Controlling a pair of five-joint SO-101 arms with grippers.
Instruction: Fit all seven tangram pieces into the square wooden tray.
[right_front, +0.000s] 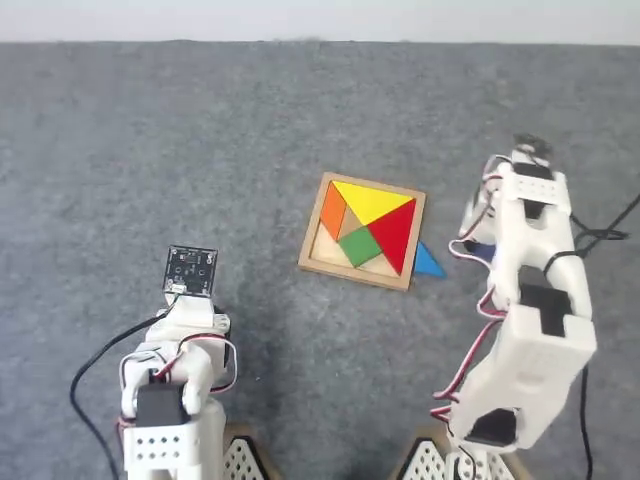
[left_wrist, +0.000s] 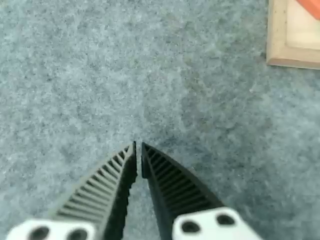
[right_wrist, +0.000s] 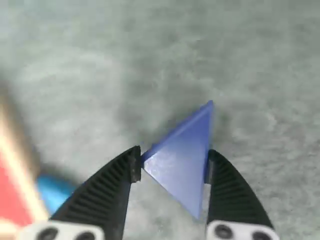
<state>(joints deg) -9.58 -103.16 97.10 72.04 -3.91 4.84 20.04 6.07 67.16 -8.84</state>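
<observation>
The square wooden tray (right_front: 352, 274) lies mid-table with an orange piece (right_front: 333, 212), a yellow triangle (right_front: 370, 200), a red triangle (right_front: 396, 236) and a green square (right_front: 358, 246) inside it. A light blue triangle (right_front: 428, 262) rests on the carpet against the tray's right side. My right gripper (right_wrist: 172, 167) is shut on a dark blue triangle (right_wrist: 182, 160), pinched by its edges just right of the tray. At the lower left, my left gripper (left_wrist: 138, 146) is shut and holds nothing, over bare carpet well away from the tray corner (left_wrist: 280, 35).
Grey carpet covers the whole table. The right arm (right_front: 525, 300) stands tall beside the tray's right edge, with cables hanging from it. The left arm (right_front: 185, 340) sits near the front left. Bare wood shows along the tray's lower left part.
</observation>
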